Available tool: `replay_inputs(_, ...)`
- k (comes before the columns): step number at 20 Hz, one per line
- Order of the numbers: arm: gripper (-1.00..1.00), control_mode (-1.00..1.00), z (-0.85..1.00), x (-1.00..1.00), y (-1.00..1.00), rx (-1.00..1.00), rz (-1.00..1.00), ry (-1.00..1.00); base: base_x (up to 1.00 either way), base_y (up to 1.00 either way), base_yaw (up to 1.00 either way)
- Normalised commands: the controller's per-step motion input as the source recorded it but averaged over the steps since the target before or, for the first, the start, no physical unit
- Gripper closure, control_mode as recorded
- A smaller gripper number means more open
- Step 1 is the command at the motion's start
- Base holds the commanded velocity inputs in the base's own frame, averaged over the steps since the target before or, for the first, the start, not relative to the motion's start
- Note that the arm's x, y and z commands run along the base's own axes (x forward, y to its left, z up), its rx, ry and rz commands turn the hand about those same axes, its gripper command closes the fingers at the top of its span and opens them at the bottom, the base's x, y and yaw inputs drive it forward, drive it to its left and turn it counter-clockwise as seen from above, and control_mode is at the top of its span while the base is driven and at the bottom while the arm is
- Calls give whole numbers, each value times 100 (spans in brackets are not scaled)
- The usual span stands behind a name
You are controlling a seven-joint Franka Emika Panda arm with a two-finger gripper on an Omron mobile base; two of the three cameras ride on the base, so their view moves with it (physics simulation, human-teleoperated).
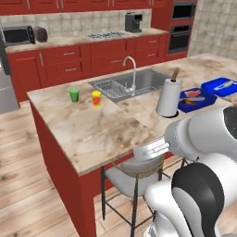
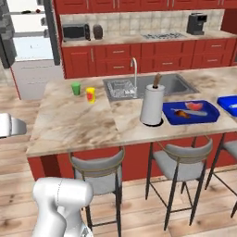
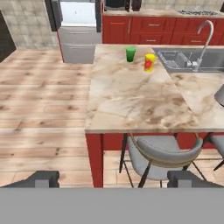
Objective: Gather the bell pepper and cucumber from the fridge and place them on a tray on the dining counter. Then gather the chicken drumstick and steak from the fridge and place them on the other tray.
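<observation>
From the left base view, the steak [image 1: 196, 93] and chicken drumstick [image 1: 187, 101] lie in a blue tray [image 1: 209, 99] beside the paper towel roll [image 1: 168, 98] on the table [image 1: 102, 129].

From the right base view, the fridge [image 2: 32, 44] stands open at the far left, ready for more food.

In the hand view, the pincer [image 3: 112, 178] is wide open and holds nothing.

Dining counter [image 2: 69, 125]: beige marbled top, red base, steel sink [image 2: 148, 88] inset toward far edge, tap [image 2: 134, 69] midway along it. Green cup [image 2: 76, 88] and yellow cup [image 2: 90, 95] side by side, left of sink. White paper towel roll [image 2: 152, 105] upright, right of centre. Blue tray [image 2: 190, 112] just right of roll, holding red and brown food. Second blue tray [image 2: 229, 104] at far right edge.
</observation>
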Motion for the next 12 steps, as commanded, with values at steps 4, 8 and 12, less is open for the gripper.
replay_inputs(4,-100,100,0,0,0,0,0,0,-32,100,0)
replay_inputs(8,-100,100,0,0,0,0,0,0,-26,100,0)
replay_inputs(12,-100,100,0,0,0,0,0,0,-7,100,0)
